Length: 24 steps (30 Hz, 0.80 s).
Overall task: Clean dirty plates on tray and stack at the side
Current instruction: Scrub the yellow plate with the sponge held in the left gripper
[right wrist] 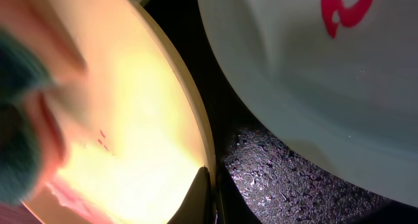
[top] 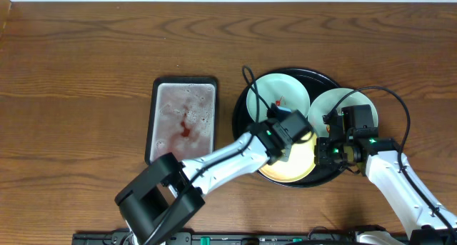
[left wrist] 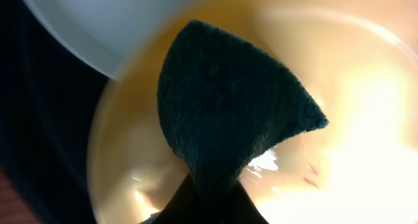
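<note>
Wooden bench (top: 71,73), bearing all items. Round black tray (top: 240,123), right of centre, held all three plates. Rectangular silver-grey tray (top: 184,120), just beside it on the left, was smeared red. Pale mint plate (top: 282,93) lay at the tray's far left with a red mark; the second mint plate (top: 341,106) lay at the far right. Yellow plate (top: 296,170) sat at the near edge, faintly specked red. Dark teal pad (left wrist: 222,100) was pressed over the yellow plate, clamped in the left end effector (top: 289,134). Right end effector (top: 330,151) had its jaws together at the yellow plate's rim; a hold on it could not be told.
</note>
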Available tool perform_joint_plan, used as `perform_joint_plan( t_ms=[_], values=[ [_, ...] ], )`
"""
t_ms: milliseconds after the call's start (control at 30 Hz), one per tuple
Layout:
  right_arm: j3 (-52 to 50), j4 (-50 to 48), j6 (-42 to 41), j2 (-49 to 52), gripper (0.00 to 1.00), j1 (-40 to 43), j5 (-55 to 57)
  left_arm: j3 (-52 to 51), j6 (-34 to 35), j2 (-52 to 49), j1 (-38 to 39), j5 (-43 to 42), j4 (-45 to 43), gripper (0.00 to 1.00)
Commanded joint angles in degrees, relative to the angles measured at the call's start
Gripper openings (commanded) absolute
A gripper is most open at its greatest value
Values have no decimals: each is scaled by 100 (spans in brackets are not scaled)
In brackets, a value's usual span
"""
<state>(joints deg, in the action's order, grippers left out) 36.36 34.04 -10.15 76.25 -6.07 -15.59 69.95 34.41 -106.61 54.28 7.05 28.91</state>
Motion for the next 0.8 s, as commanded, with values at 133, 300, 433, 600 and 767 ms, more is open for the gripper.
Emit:
perform_joint_plan(
  t_ms=[133,300,433,600,767],
  values=[
    [7,42,-11,26,1,-37,-50,76,-17,332,-66,-365,-247,8],
    [7,42,-9,26,1,-37,-50,72,83,208,284,-540,-249,7],
    [7,42,-11,26,1,-37,-50,66,85,107,623,-538,-271,8],
    [7,48,-11,26,1,-37,-50,66,83,-111,874,-531,-302,8],
    [7,48,-11,26,1,-37,-50,63,79,-269,741,-247,-157,8]
  ],
)
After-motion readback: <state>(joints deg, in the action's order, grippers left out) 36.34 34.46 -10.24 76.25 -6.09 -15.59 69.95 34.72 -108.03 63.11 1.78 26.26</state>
